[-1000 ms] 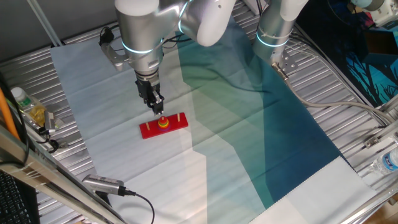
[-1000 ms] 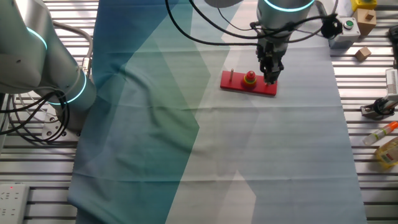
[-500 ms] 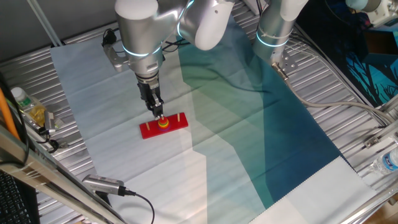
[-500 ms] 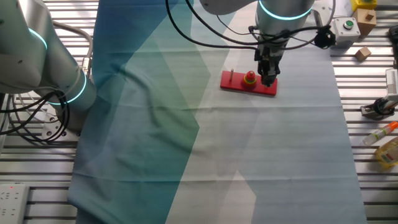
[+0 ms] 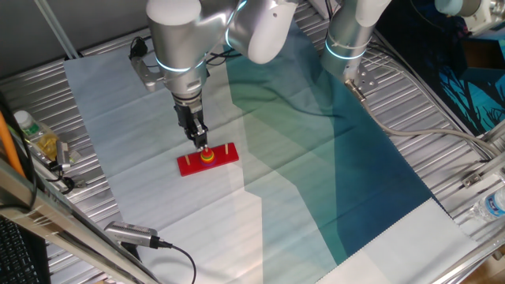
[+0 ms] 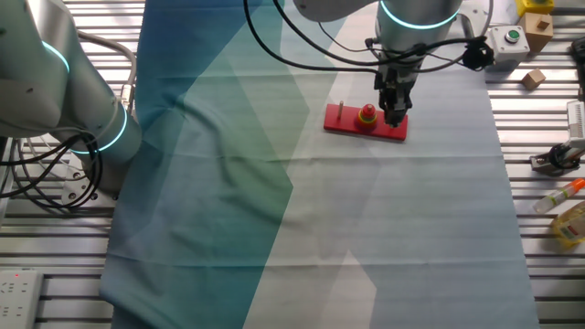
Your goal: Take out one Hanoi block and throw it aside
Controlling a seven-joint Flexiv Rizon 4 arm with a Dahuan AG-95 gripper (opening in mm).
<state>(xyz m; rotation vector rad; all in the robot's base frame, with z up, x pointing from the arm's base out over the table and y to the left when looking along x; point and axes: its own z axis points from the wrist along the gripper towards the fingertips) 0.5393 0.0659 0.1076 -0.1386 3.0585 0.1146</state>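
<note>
- Nearest the camera in one fixed view, a grey cable plug (image 5: 130, 233) lay on the pale cloth (image 5: 118, 142) at about 7 o'clock from the red base.
- The red base (image 5: 207, 160) with its pegs sat flat on the cloth, near the seam where the pale part met the blue-green part.
- On the base's middle peg sat a yellow disc (image 5: 207, 156), and the small red ring (image 6: 367, 111) rested on top of it; the ring showed plainly only in the other fixed view.
- The gripper (image 5: 200, 143) hung straight down, its tips just at 11 o'clock from the disc in one fixed view and just at 3 o'clock from the ring in the other (image 6: 395, 113).
- Whether the fingers were parted or closed could not be told; they were too small and dark, and it was unclear whether they touched the ring.
- Farther back, the silver arm (image 5: 177, 47) rose from the gripper toward 12 o'clock.
- At the far left edge lay a plastic bottle (image 5: 28, 126), well apart from the base.
</note>
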